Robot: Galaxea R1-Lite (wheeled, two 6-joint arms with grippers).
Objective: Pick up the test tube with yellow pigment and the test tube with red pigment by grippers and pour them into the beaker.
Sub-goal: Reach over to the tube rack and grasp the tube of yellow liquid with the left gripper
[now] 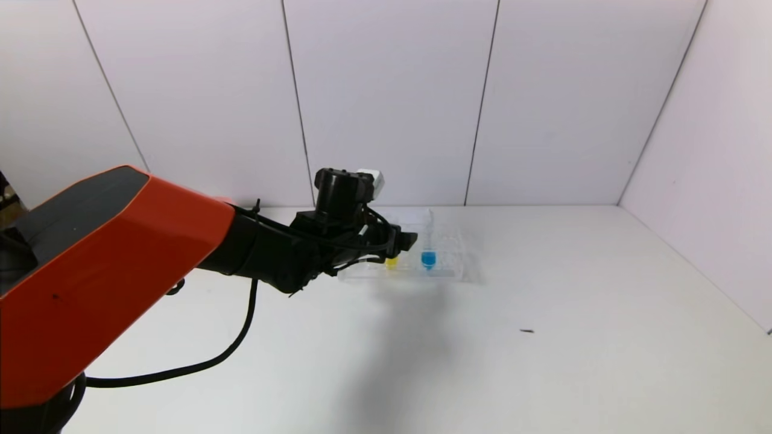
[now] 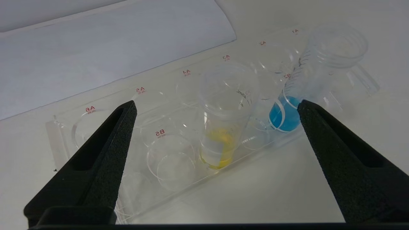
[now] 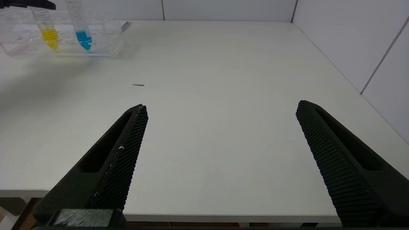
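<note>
White table (image 1: 543,361) carries a clear tube rack (image 1: 449,265) at centre frame in the head view, its wells marked in red letters; a small dark speck (image 1: 527,331) lies on the table lower right of the rack, well apart from it; a white sheet (image 2: 96,48) lies flat beyond the rack, upper left in the left wrist view. A blue-liquid tube (image 1: 428,256) stands in the rack just beside the yellow one, upright — it crowds the approach on that side. The test tube with yellow pigment (image 2: 223,127) stands upright in a front-row well; clear, with a shallow yellow pool at the bottom. Left gripper (image 2: 215,107) hovers above the rack, fingers spread wide, tube between them untouched. Right gripper (image 3: 220,108) hangs over bare table at the near edge — fingers apart, nothing held.
</note>
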